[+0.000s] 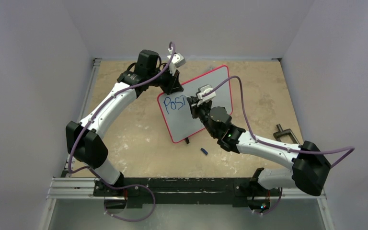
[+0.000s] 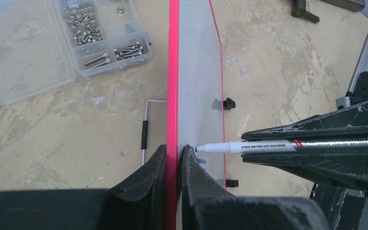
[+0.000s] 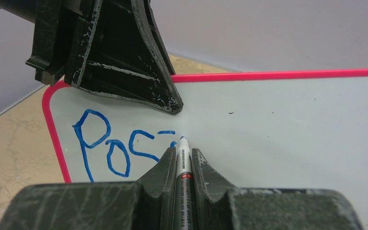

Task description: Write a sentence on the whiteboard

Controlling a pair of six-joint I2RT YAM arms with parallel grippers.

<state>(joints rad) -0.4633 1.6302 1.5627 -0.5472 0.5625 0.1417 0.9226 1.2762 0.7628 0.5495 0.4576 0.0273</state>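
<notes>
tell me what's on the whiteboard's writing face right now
Blue letters reading "POS" and a started fourth stroke on the whiteboard, with the marker tip against it. The right end effector, shut on the marker, hides whatever lies below that stroke.

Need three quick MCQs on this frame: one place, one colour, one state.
1. Where does the left gripper grip the whiteboard?
A. red-framed edge
B. bottom corner
C. middle of the face

2. Lettering colour?
A. black
B. blue
C. green

3. Right gripper is:
A. open, empty
B. shut on the whiteboard
C. shut on the marker

Answers:
1 A, its jaws straddle the red frame.
2 B, blue strokes on the white face.
3 C, the marker barrel sits clamped between its jaws, tip at the board.
</notes>
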